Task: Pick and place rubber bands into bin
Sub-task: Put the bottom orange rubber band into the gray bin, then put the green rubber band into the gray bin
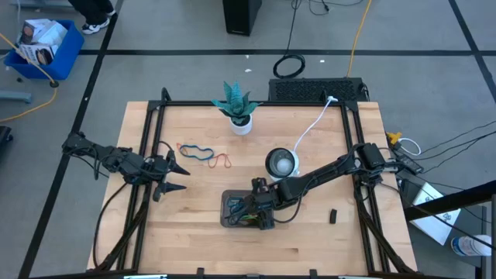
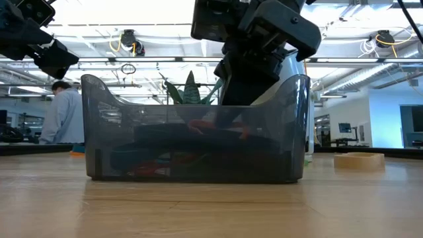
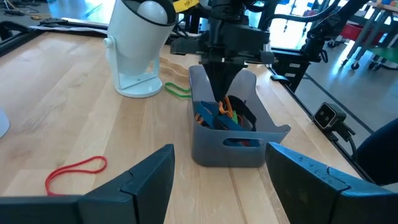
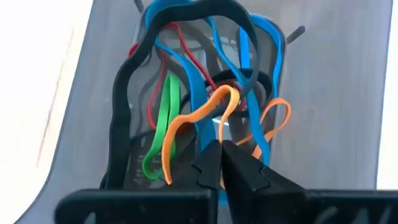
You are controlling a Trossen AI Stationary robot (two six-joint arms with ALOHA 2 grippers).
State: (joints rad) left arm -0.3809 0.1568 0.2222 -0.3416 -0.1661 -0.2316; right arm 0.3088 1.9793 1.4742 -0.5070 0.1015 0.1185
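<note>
The dark grey bin [image 1: 229, 208] sits at the table's near middle and holds several bands, blue, green, red, orange and black [image 4: 186, 81]. My right gripper [image 4: 221, 149] reaches down into it, shut on an orange rubber band [image 4: 186, 124]; it also shows in the high view [image 1: 256, 203]. A blue band [image 1: 198, 151] and a red band [image 1: 222, 161] lie flat on the table to the bin's far left. A green band [image 3: 177, 90] lies by the white lamp. My left gripper [image 1: 177, 175] hangs open and empty at the table's left. My right gripper pinches the orange band between its two fingertips at one stretch of the loop [image 4: 222, 127]. The fingers slant down into the bin from the table's right. The band arches up slack from the tips, and its other end [image 4: 166, 171] lies on the bands in the bin.
A white-silver lamp [image 1: 281, 163] stands just beyond the bin, with a white cable [image 1: 314, 124] running to the far edge. A potted plant [image 1: 236, 105] stands at the far middle. A small black object [image 1: 332, 216] lies right of the bin. A person [image 2: 63, 116] stands beyond the table.
</note>
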